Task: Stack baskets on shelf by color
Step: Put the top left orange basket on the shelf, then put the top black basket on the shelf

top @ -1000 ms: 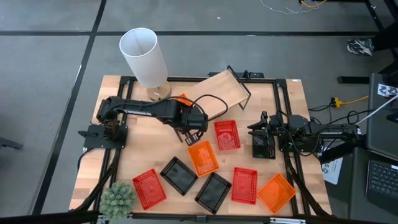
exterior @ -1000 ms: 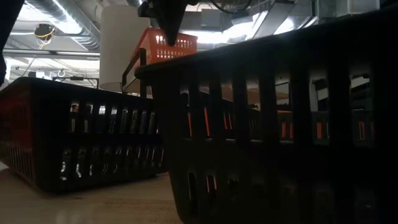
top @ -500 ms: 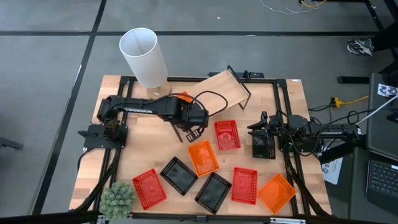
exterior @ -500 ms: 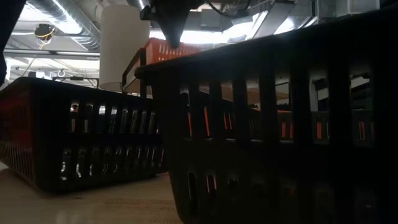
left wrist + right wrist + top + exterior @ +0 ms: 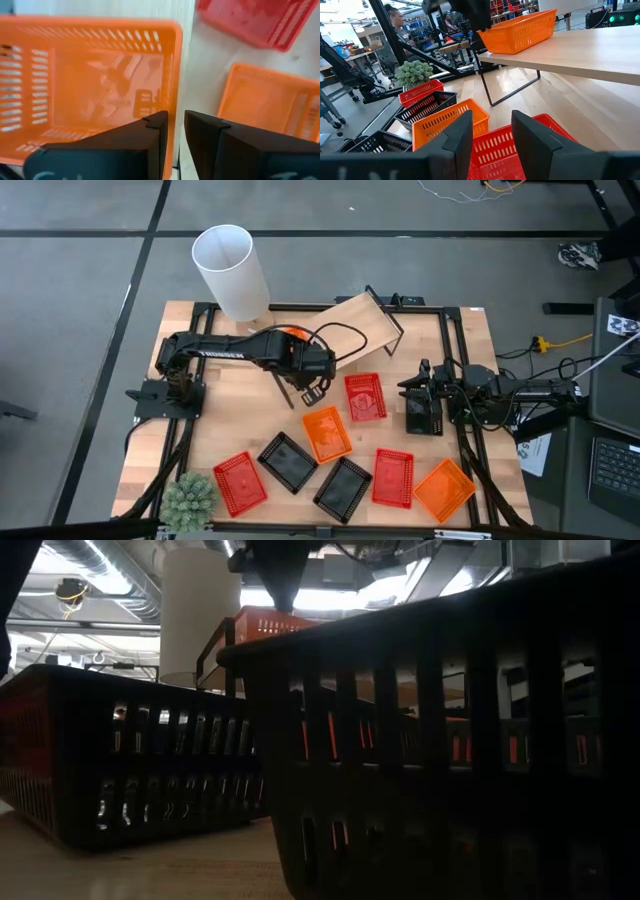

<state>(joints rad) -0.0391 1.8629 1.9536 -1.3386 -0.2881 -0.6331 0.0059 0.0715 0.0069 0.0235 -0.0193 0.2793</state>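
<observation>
Progress: one orange basket (image 5: 90,85) sits on the shelf (image 5: 355,325), at its left end; eight more lie on the table (orange, red, black).
Left gripper (image 5: 172,127): mine, opening at that basket's rim, letting go.
Right gripper (image 5: 492,130): parked at the right edge, fingers apart, empty.
Change: basket lowered onto the board since a second ago.

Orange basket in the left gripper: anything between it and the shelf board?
Nothing visible. The left gripper is letting go of the orange basket's rim, and the basket already sits at the end of the shelf. The board beside it is bare.
</observation>
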